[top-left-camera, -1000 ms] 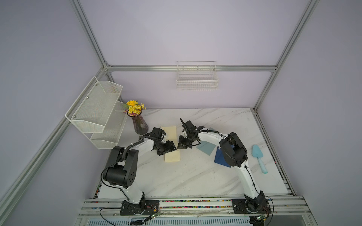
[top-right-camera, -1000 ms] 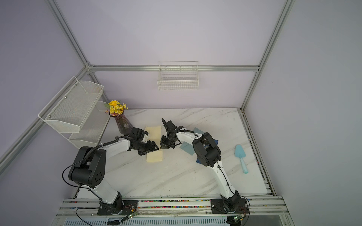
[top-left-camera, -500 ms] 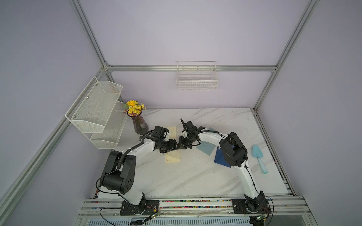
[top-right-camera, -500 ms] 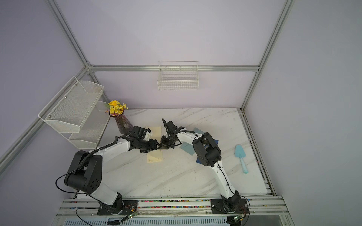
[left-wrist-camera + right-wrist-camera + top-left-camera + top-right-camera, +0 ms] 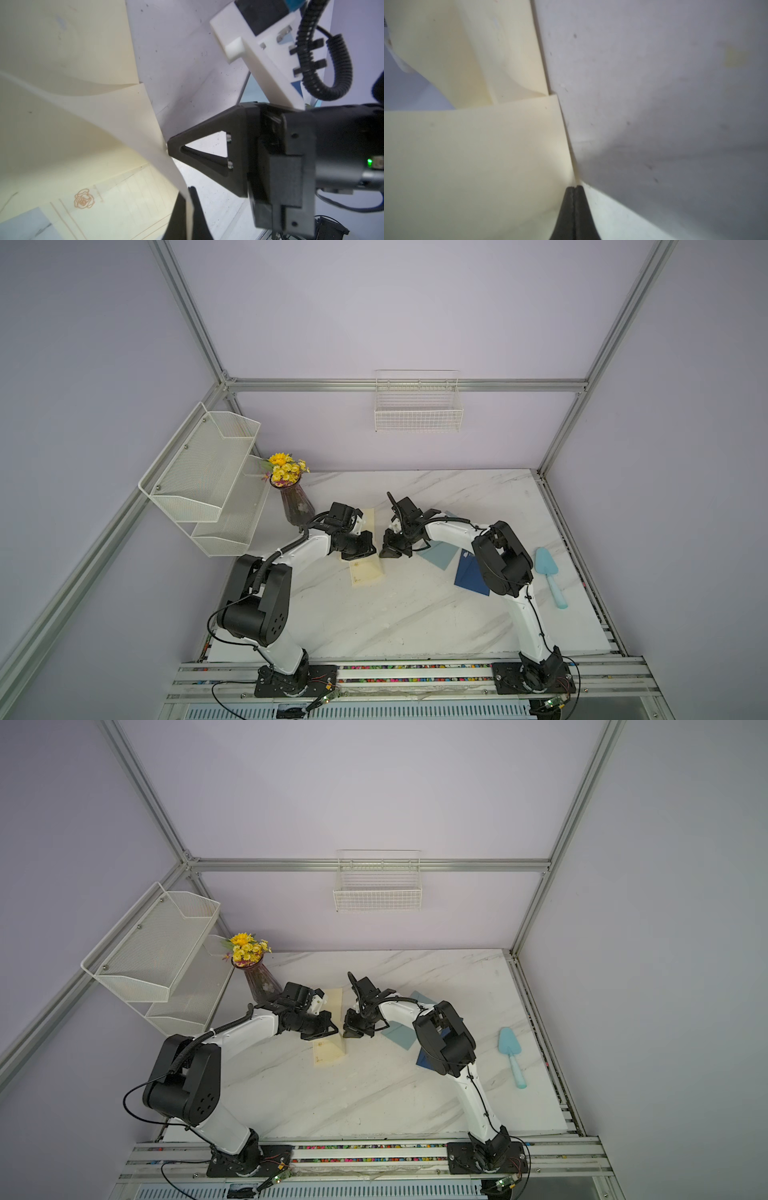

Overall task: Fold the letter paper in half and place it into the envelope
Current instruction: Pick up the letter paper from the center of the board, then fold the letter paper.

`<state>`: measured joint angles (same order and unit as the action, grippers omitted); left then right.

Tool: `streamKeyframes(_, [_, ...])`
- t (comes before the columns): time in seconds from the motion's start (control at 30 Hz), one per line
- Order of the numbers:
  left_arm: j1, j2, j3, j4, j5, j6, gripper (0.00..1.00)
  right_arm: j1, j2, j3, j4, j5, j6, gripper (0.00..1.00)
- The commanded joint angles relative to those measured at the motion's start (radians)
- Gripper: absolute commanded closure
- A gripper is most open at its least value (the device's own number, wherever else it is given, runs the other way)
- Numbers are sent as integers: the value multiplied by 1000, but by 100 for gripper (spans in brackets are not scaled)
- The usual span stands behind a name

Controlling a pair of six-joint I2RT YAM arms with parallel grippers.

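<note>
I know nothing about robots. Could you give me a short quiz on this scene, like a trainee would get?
1. True or false: the letter paper lies completely flat on the table.
2. Which thing lies on the table beside the right arm? A. a red cup B. a turquoise scoop C. a banana
3. Fill in: the left tool and the right tool are both ___ on the paper's edge.
Key: 1. False: part of it is lifted and curved. 2. B. 3. Shut.
</note>
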<state>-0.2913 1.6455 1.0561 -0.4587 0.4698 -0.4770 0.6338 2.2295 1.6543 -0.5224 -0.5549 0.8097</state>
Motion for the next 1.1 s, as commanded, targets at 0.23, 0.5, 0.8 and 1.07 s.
streamKeyframes(0.23, [-42, -68, 71, 15, 77, -17, 100, -123, -244, -193, -13, 42, -18, 100])
streamKeyframes(0.5, [-118, -63, 79, 27, 83, -27, 100, -145, -287, -233, -15, 51, -18, 100])
streamKeyframes(0.8, [-138, -7, 45, 104, 113, -32, 100, -148, -321, -282, -10, 47, -8, 46])
streamKeyframes(1.07, [-137, 22, -13, 237, 170, -88, 100, -147, -332, -351, 106, -2, 55, 22])
